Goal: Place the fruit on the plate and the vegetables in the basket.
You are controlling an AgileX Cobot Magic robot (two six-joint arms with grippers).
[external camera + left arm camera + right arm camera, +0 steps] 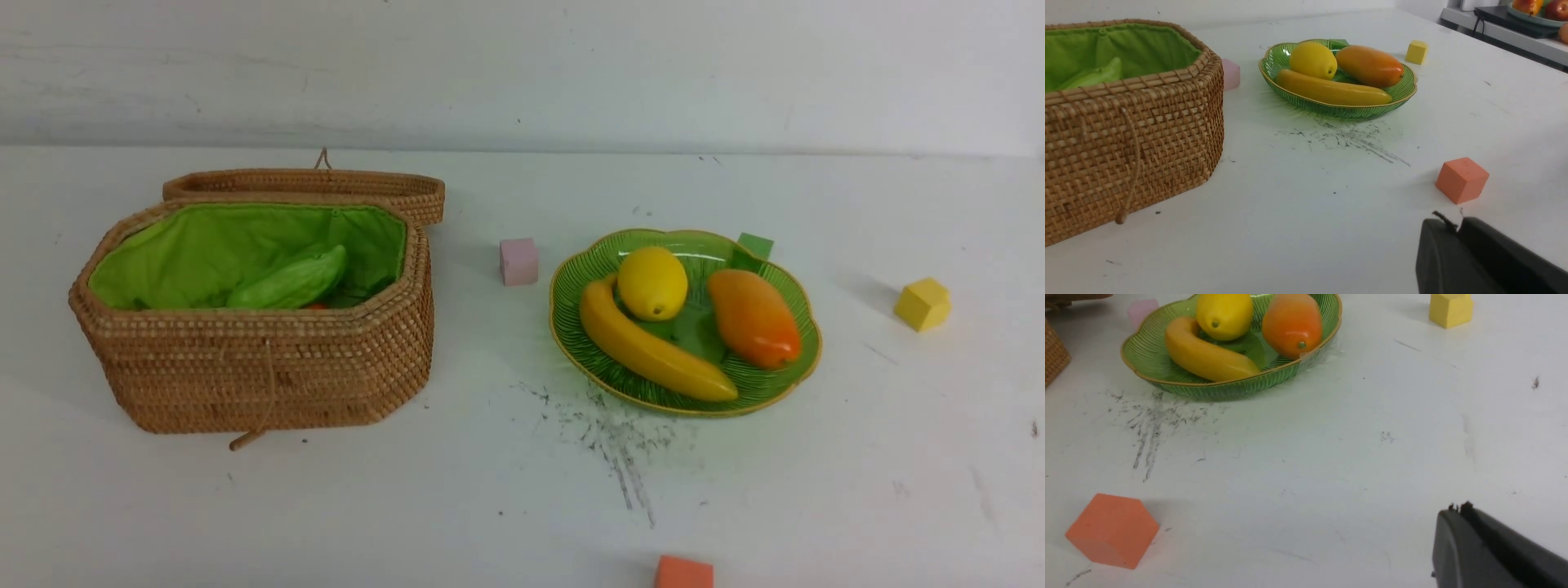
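The green plate [784, 388] holds a lemon [651, 282], a banana [653, 351] and a mango [753, 317]. To its left the wicker basket [261, 367] stands with its lid folded back. Inside it lies a light green gourd [291, 282], and a sliver of orange-red [317, 306] shows under it; any other vegetable is hidden. Neither arm appears in the front view. My left gripper [1455, 224] is shut and empty above the table near the orange cube [1461, 179]. My right gripper [1458, 508] is shut and empty too, well away from the plate [1167, 381].
Small cubes lie about: a pink one [519, 261] between basket and plate, a green one [755, 246] behind the plate, a yellow one [922, 304] to the right, an orange one [684, 572] at the front edge. Dark scuff marks [612, 433] cross the table before the plate.
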